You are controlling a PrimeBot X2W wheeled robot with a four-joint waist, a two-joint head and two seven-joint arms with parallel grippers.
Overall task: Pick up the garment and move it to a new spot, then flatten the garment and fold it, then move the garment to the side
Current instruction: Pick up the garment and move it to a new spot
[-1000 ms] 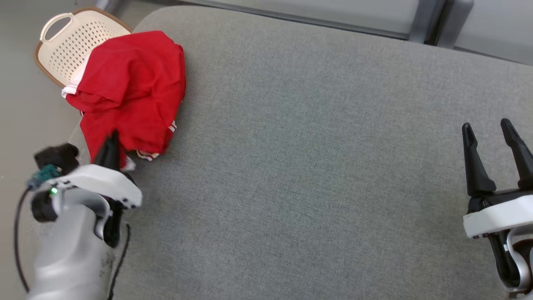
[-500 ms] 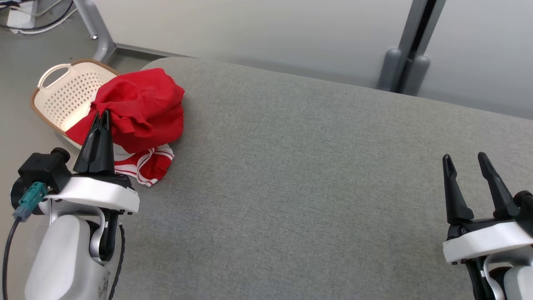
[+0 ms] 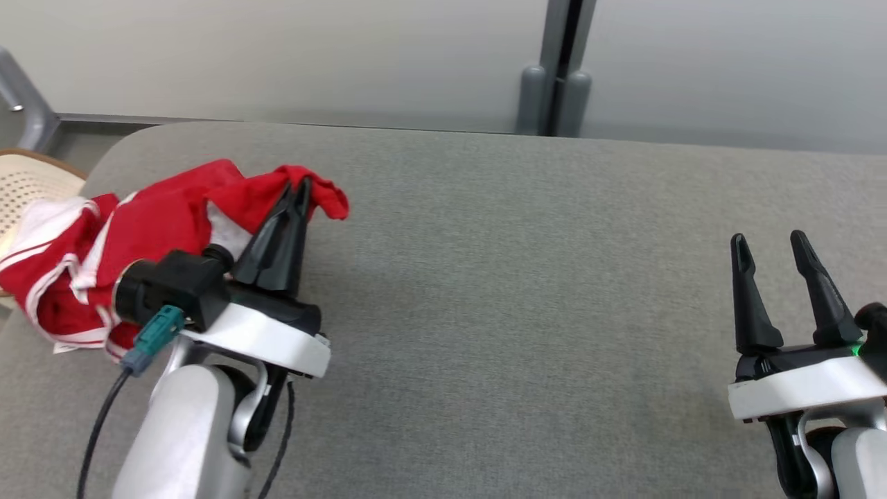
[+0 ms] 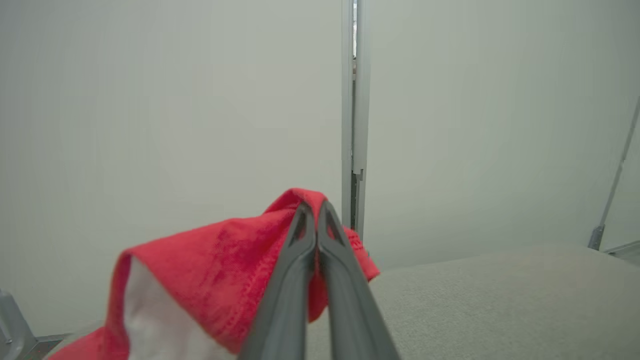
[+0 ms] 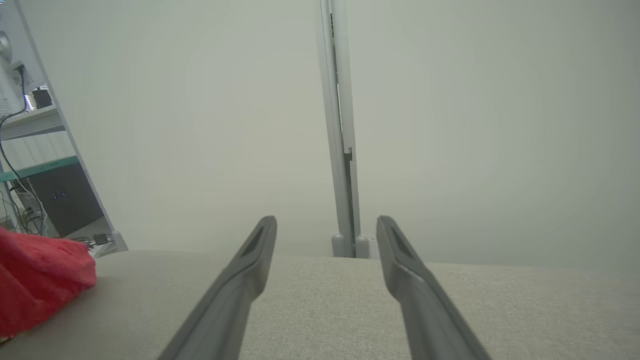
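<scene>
Garment (image 3: pixel 159 215) farther onto the table (image 3: pixel 520 277) than before, tight in left gripper (image 3: pixel 298 186); right gripper (image 3: pixel 769 239) apart.

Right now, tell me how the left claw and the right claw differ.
The left claw is shut, pinching the red garment; the right claw is open and holds nothing. In the head view the left claw leans rightward; the right claw stands nearly upright. Both are dark, long and two-fingered.
</scene>
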